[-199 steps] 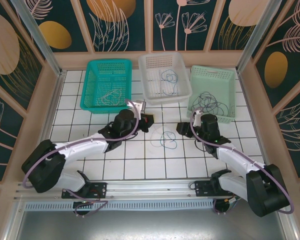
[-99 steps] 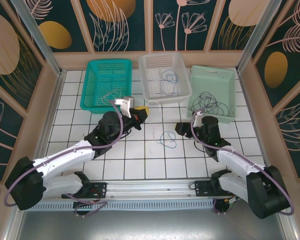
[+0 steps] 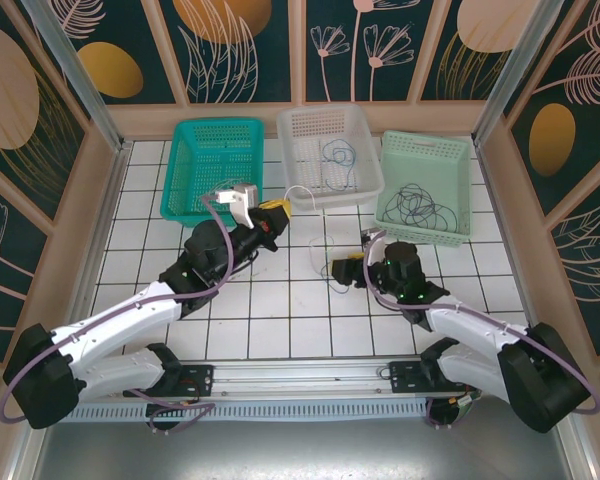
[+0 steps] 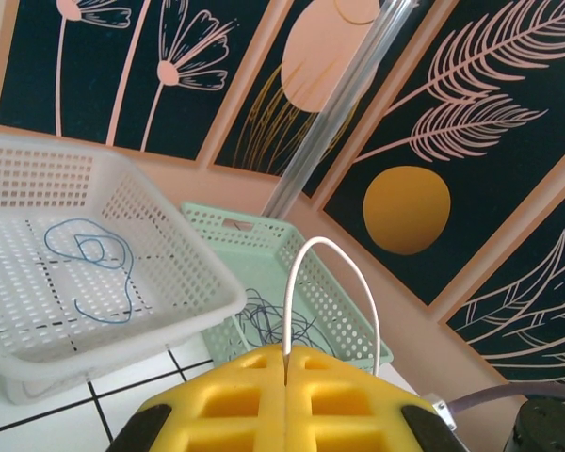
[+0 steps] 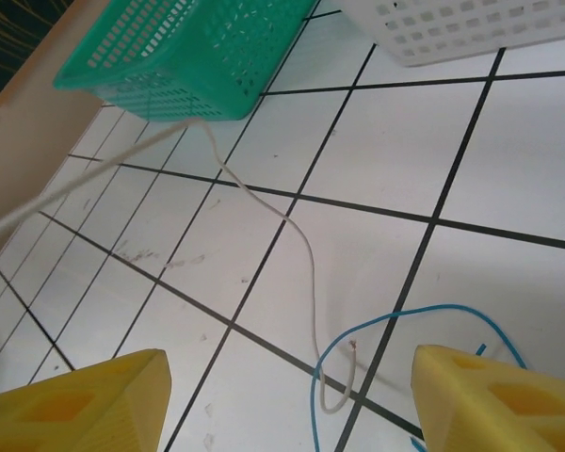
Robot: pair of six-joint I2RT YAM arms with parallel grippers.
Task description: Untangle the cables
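Observation:
My left gripper (image 3: 278, 211) is shut on a grey-white cable (image 3: 302, 190); in the left wrist view the yellow pads (image 4: 235, 400) pinch that cable (image 4: 331, 247), which arches up out of them. The cable runs down to the tiles, where its free end (image 5: 308, 254) crosses a blue cable (image 5: 407, 325). My right gripper (image 3: 343, 272) hangs low over this spot, open, its yellow fingers (image 5: 85, 405) wide apart on either side of both cable ends, touching neither.
A teal basket (image 3: 180, 150) holds a grey-white cable (image 3: 220, 190). A white basket (image 3: 325, 115) holds a blue cable (image 3: 338, 155). A mint basket (image 3: 430, 150) holds black cables (image 3: 420, 205). All three stand along the back wall.
The left gripper has drawn back to the left and up with the grey-white cable. The right gripper has swung left over the cables on the tiles.

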